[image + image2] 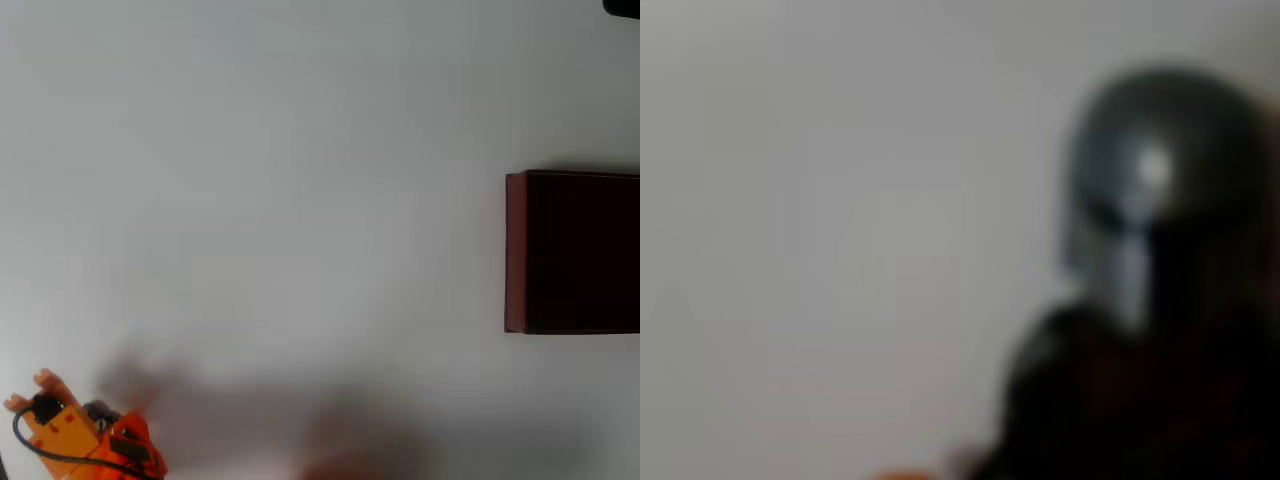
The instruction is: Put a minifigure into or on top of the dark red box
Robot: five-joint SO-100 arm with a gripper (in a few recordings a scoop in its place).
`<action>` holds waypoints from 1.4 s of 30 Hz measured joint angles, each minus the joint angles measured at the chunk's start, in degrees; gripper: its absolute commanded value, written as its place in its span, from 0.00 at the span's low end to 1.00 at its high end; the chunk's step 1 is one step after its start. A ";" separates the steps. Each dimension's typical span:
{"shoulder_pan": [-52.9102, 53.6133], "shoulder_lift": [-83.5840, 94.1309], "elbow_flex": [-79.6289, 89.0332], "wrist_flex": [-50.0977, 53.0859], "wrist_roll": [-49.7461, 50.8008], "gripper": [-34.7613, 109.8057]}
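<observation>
A: Start with the minifigure (1150, 250). In the wrist view it sits right up against the lens, blurred, its rounded bluish-grey head high at the right and its dark body running down to the bottom edge.

B: So it is very close to the camera on the wrist. Held?

A: I cannot tell. No fingers are clear there, just an orange smear at the bottom edge.

B: And overhead?

A: The orange gripper (85, 430) is down in the bottom-left corner, with a dark grey speck against it that may be the figure. The jaws are part open.

B: The dark red box (516, 250)?

A: Well apart, at the right edge on the white table (300, 200), its dark inside facing up.
</observation>
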 measured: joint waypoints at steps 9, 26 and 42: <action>-0.09 1.49 1.76 -0.18 0.09 0.39; -2.11 6.59 6.86 -0.62 7.29 0.38; -3.16 0.70 1.41 0.79 2.90 0.38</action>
